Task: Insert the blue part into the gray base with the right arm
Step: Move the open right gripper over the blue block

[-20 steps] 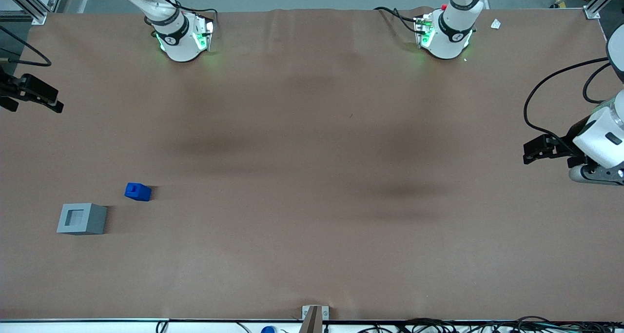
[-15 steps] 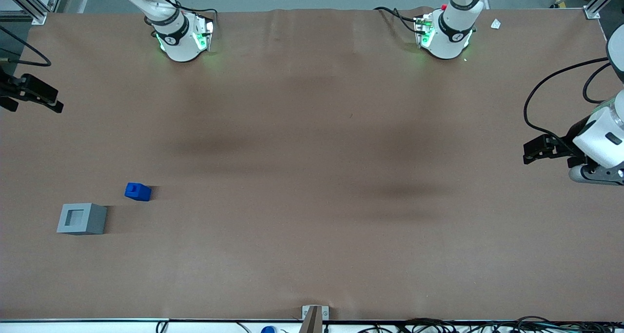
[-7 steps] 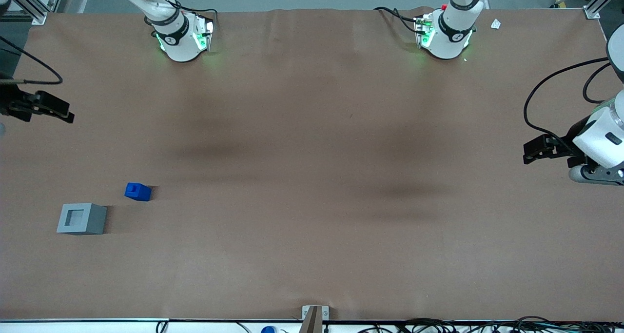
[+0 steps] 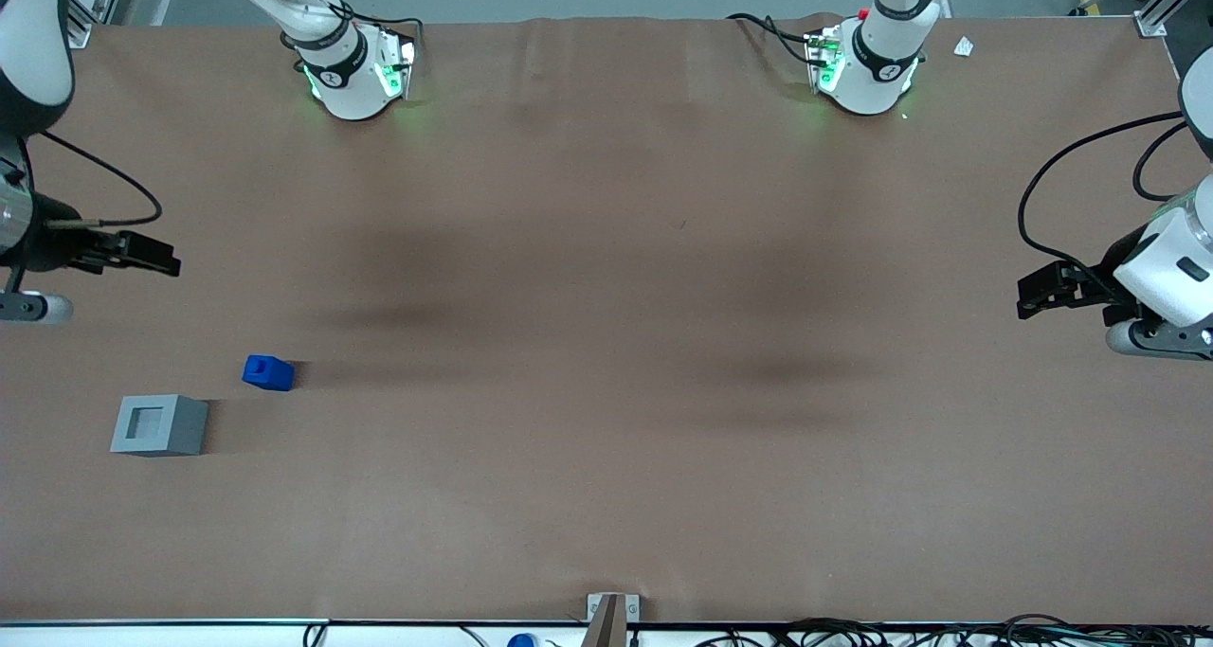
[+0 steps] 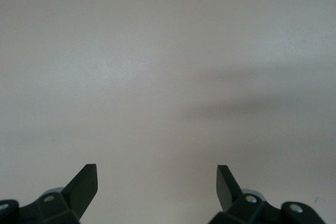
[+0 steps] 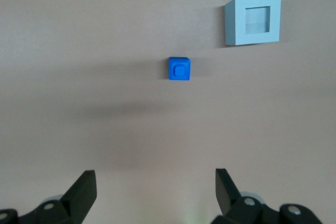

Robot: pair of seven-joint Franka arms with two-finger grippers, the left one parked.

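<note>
The right arm (image 4: 28, 69) reaches in over the table (image 4: 606, 495) edge at its own end, and its gripper (image 4: 156, 256) hangs above bare brown surface, farther from the front camera than both parts. Nearer the camera sits the base (image 4: 158, 425), flat on the table with its square recess facing up, close to the table's end edge yet with bare surface on every side. Just beside it, a little farther from the camera and toward the parked arm's end, the blue part (image 4: 268, 372) rests with its nub up; the two are near each other but do not touch. From there the table runs wide and bare toward the parked arm's end, so there is ample room around both parts. Compared with half a second ago, the gripper has come in from the table edge and nearer the camera, closing on the blue part, and more of the white arm now shows; the base and blue part have not moved. In the wrist view the gripper (image 6: 155, 182) has its fingers (image 6: 84, 187) spread wide apart, holding and touching nothing, with the blue part (image 6: 179, 68) lying roughly in line with the gap and well clear of the tips, and the base (image 6: 253, 19) off to one side of it.
</note>
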